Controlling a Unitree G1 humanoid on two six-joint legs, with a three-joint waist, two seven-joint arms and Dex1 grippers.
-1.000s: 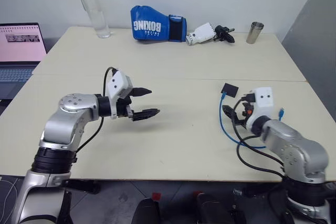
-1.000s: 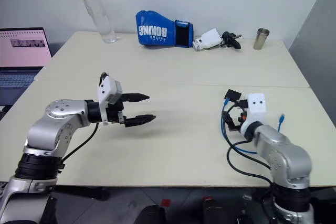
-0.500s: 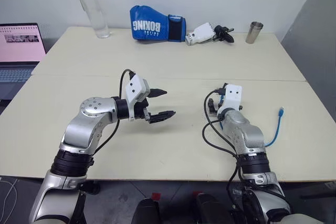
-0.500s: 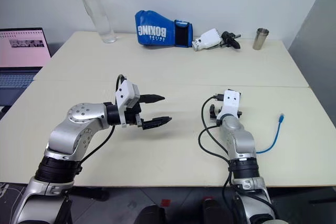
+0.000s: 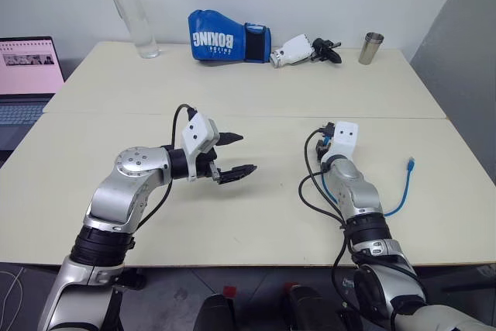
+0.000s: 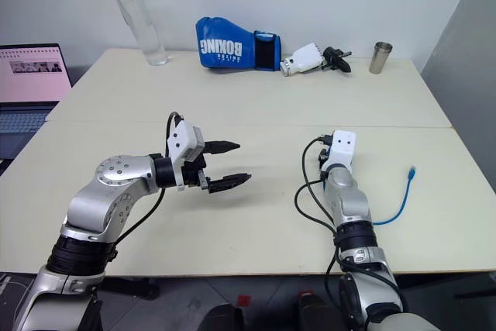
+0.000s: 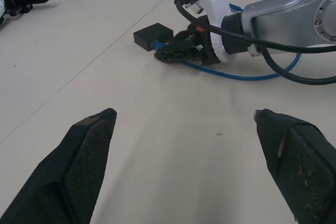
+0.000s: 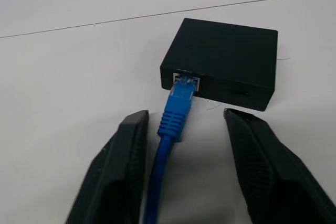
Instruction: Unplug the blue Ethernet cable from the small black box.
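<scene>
The small black box (image 8: 226, 61) lies flat on the cream table with the blue Ethernet cable (image 8: 176, 114) plugged into the port on its near edge. My right gripper (image 8: 184, 114) is open. Its two black fingers (image 8: 121, 166) straddle the cable just behind the plug, one close to the cord and the other apart from it. The left wrist view shows the box (image 7: 153, 35) just past the right gripper (image 7: 181, 51). The cable (image 5: 399, 195) loops off to the right and its free plug rests on the table. My left gripper (image 5: 246, 153) hovers open over mid-table, holding nothing.
Along the table's (image 5: 256, 98) far edge stand a clear bottle (image 5: 132, 9), a blue boxing glove (image 5: 229, 36), a white-and-black tool (image 5: 302, 49) and a metal cup (image 5: 371, 46). A laptop (image 5: 27, 75) sits at far left. Black arm wires (image 5: 314, 191) trail beside my right forearm.
My right arm has reached forward to the box, and its fingers have narrowed around the cable. The left gripper shifted slightly right early on and stays open.
</scene>
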